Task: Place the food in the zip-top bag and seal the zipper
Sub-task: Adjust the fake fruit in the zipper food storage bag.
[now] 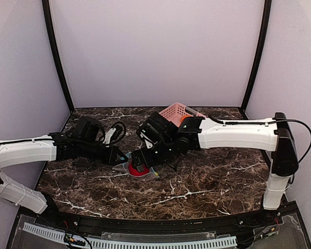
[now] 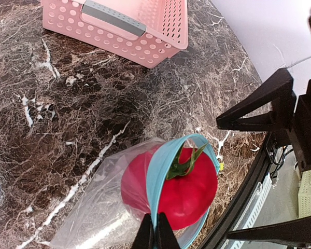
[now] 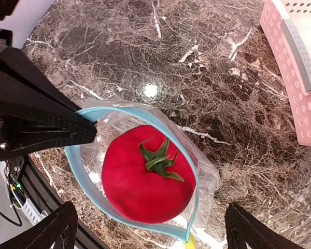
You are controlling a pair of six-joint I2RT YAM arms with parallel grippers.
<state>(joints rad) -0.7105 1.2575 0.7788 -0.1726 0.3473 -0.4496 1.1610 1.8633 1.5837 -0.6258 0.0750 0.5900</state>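
A red toy tomato [image 3: 140, 181] with a green stem sits inside the open mouth of the clear zip-top bag [image 2: 88, 207], which lies on the marble table. The teal zipper [image 3: 78, 171] loops wide around it. My left gripper [image 2: 154, 231] is shut on the left side of the zipper strip and holds that edge up. Directly over the tomato, my right gripper [image 3: 150, 220] hangs open, one finger on either side of the bag mouth, touching nothing. An orange food [image 1: 185, 118] shows inside the pink basket.
The pink slotted basket [image 1: 173, 111] stands at the back of the table, right of centre, behind the right arm. The table's black front edge [image 2: 243, 197] runs close beside the bag mouth. Both arms meet over the bag [image 1: 145, 172] at mid-table.
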